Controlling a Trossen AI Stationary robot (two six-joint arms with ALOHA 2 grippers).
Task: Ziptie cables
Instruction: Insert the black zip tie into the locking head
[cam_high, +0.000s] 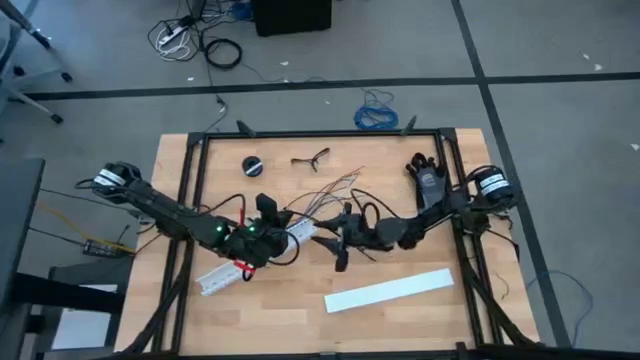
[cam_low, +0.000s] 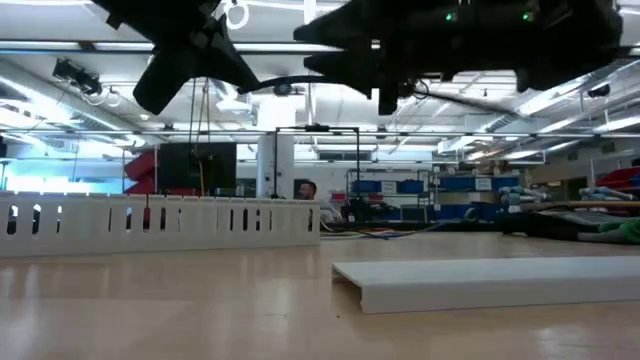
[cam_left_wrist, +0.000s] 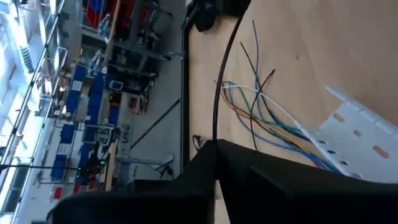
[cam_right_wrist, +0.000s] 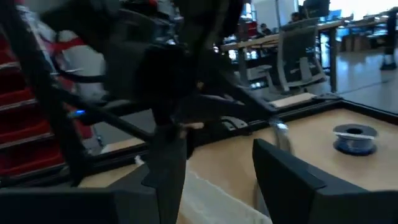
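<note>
The cables (cam_high: 325, 192) are fanning out from the far end of the white slotted strip (cam_high: 240, 265), mid-table. The left gripper (cam_high: 272, 213) is hovering just left of them, grip state unclear. The right gripper (cam_high: 335, 243) is hanging spread open just near of them.

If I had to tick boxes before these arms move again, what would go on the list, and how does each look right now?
1. Cables in reach of both arms: ok, they fan out on the table between the two grippers.
2. Cables gathered in a bunch: not ok, their free ends spread apart.
3. Left gripper at the work: ok, it sits over the slotted strip by the cables; open or shut: cannot tell.
4. Right gripper ready: ok, fingers open, just right of the cables.
5. Ziptie at hand: cannot tell, none picked out in any view.
6. Flat white cover out of the way: ok, it lies apart, nearer the front edge.
</note>
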